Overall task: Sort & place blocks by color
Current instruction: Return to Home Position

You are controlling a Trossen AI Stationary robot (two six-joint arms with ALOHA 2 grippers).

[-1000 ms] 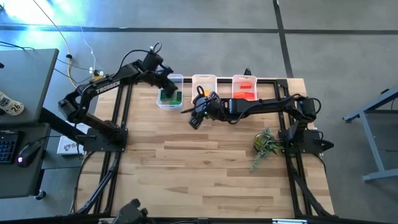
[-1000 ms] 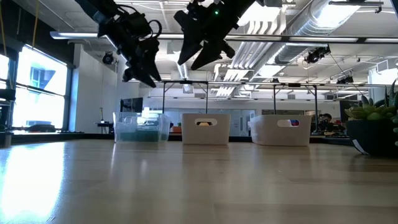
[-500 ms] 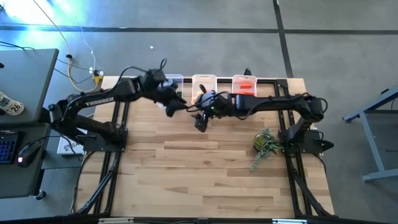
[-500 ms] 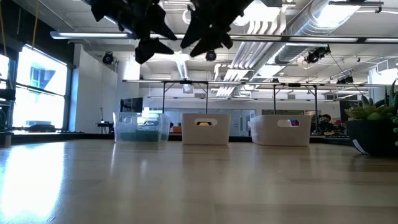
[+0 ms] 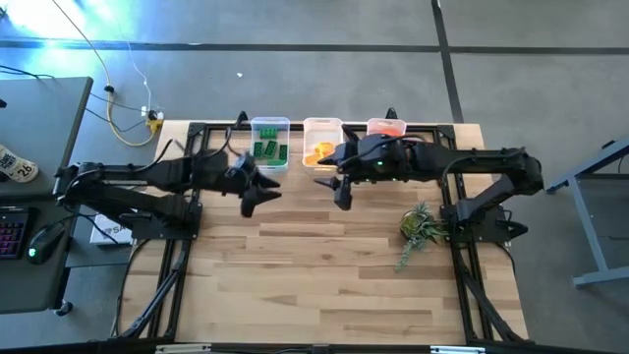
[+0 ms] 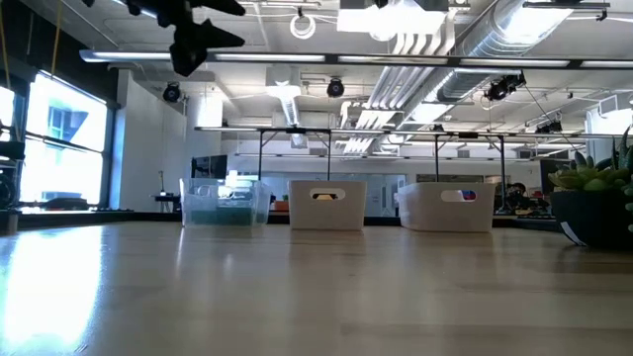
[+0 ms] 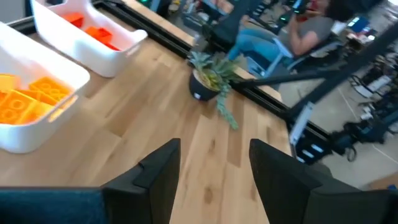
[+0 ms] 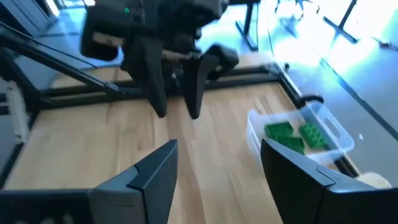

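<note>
Green bricks (image 5: 268,150) lie in the clear bin (image 5: 268,125) at the table's far edge. Yellow-orange bricks (image 5: 318,153) lie in the middle white bin (image 5: 321,124), and red bricks (image 5: 389,128) in the right white bin, partly under my right arm. My left gripper (image 5: 257,193) is open and empty, high above the table, on the near side of the clear bin. My right gripper (image 5: 341,192) is open and empty, on the near side of the middle bin. The left wrist view shows the orange bricks (image 7: 25,102) and red bricks (image 7: 93,34). The right wrist view shows the green bricks (image 8: 291,134).
A small potted plant (image 5: 420,228) stands near the table's right edge, by the right arm's base. The three bins (image 6: 326,206) stand in a row along the far edge. Bare wooden tabletop (image 5: 324,275) lies toward the near edge. A person (image 7: 305,31) sits beyond the table.
My left gripper has drawn back from over the clear bin toward the table's near edge and a little left, and has risen. My right gripper has stayed near the middle bin and risen, out of the low view's top.
</note>
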